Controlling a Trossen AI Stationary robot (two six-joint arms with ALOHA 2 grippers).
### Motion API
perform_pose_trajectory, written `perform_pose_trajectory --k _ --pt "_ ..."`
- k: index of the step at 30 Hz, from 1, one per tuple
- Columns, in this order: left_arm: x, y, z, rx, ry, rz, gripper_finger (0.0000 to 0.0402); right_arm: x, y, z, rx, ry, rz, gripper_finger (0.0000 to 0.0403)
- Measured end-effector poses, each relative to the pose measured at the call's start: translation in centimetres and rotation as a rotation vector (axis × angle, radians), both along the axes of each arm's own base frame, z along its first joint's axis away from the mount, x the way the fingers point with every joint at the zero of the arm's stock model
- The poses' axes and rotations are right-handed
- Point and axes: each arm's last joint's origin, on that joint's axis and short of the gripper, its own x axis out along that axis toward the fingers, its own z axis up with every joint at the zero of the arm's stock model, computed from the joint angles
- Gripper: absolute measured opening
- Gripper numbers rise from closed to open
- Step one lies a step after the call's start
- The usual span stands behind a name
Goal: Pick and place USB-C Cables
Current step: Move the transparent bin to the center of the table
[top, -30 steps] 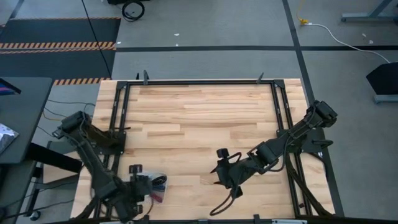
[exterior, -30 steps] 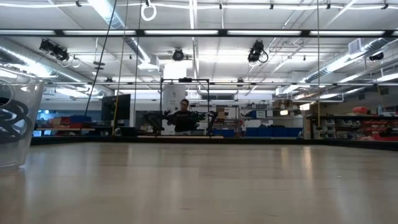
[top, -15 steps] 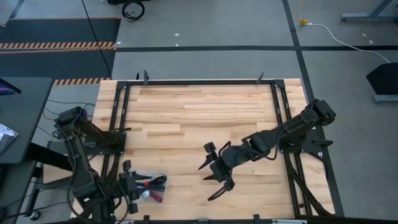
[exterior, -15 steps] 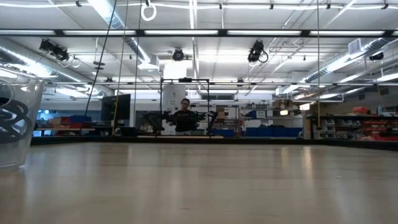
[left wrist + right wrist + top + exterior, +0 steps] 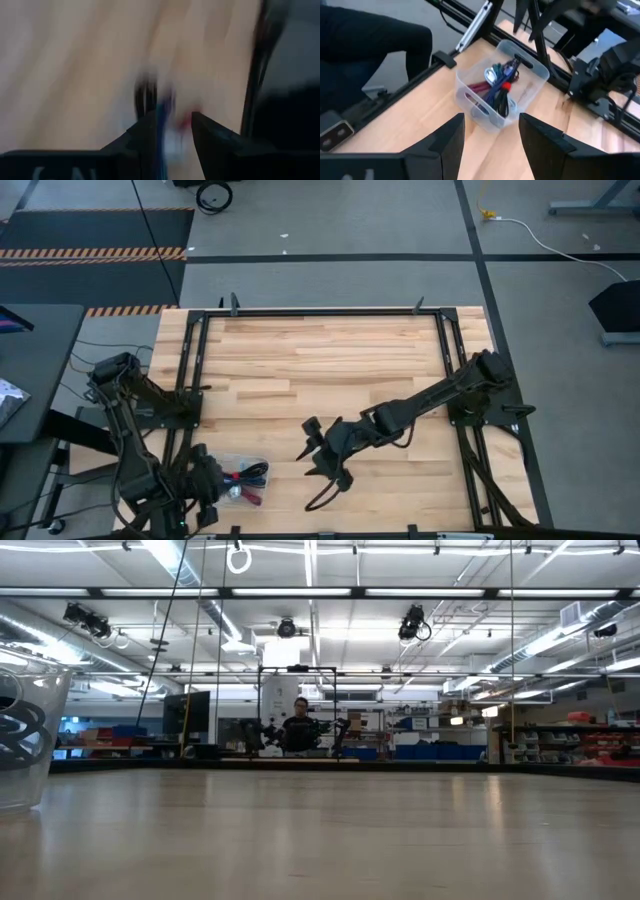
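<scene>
While the USB-C cables (image 5: 499, 86) are lying bundled in a clear bin (image 5: 471, 74) at the table's (image 5: 320, 360) front left corner, the right gripper (image 5: 318, 457) is reaching toward it over the front-middle boards, fingers spread and empty. The left gripper (image 5: 205, 498) is moving above the table just beside the bin, fingers parted.

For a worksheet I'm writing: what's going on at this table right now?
A two-armed robot is working with a clear plastic bin near the table's front left corner. The bin holds a tangle of USB-C cables. The right gripper, fingers open and empty, reaches across the middle of the table with its wrist camera facing the bin. The left gripper is moving above the table just left of the bin at the table's front edge. No cable lies out on the wood.
</scene>
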Motion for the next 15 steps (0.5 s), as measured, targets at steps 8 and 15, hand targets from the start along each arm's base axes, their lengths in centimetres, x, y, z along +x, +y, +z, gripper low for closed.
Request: perform_pose_trajectory --k 8,15 --pt "-3.0 1.5 -1.0 -0.075 0.646 0.222 0.0128 -0.2 0.5 0.1 0.066 0.053 -0.036 0.0194" --pt "-3.0 1.0 -1.1 -0.137 0.766 0.158 0.0124 -1.5 1.9 -0.1 0.094 0.143 -0.051 0.0194"
